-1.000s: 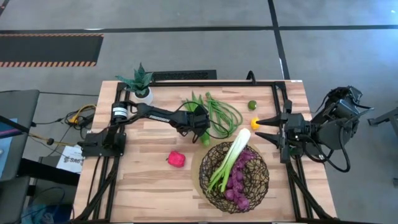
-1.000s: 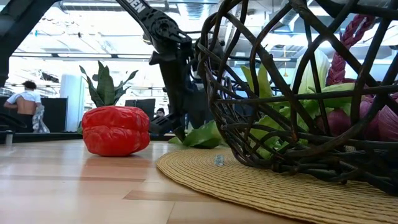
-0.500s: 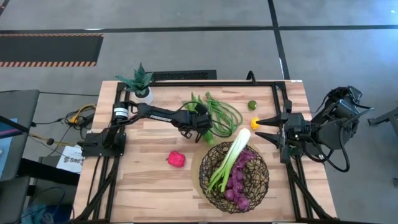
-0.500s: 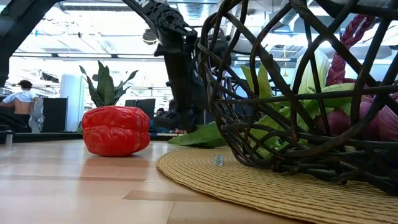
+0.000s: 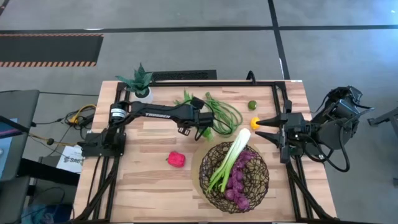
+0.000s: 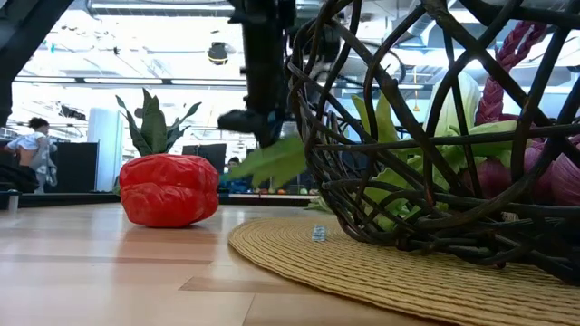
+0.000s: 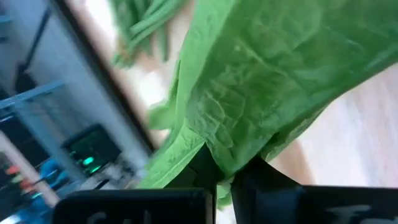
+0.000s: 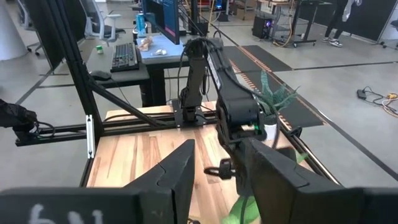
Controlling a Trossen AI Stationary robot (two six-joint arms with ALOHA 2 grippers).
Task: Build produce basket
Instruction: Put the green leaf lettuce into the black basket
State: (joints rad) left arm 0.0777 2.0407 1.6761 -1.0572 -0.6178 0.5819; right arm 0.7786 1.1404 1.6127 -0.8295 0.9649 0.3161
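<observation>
The dark wire basket (image 5: 234,177) stands on a straw mat near the table's front. It holds a white-green leek (image 5: 231,157) and purple onions (image 5: 239,182). My left gripper (image 5: 202,128) hangs just beyond the basket's far left rim, shut on a green leafy stalk (image 6: 272,159). Looped green beans (image 5: 222,112) lie on the table behind it. A red pepper (image 5: 176,158) rests on the wood left of the basket. A lime (image 5: 252,105) and a lemon (image 5: 254,122) lie at the right. My right gripper (image 5: 264,127) waits open at the right edge. My left gripper pinches the leafy stalk between its two fingers at a narrow, crumpled bit of leaf (image 7: 219,163). The fingers point down from above. The broad leaf (image 6: 276,161) hangs slanting below them, clear of the table.
A spiky plant in a white pot (image 5: 140,86) stands at the far left corner. A black frame rail (image 5: 281,112) runs along the right side. The straw mat (image 6: 299,258) spreads out past the basket's foot. Bare wood lies left of the pepper.
My left gripper has shut on the leafy stalk and gone up. The leaf, which lay on the table beside the basket, now hangs clear of the wood below the fingers.
</observation>
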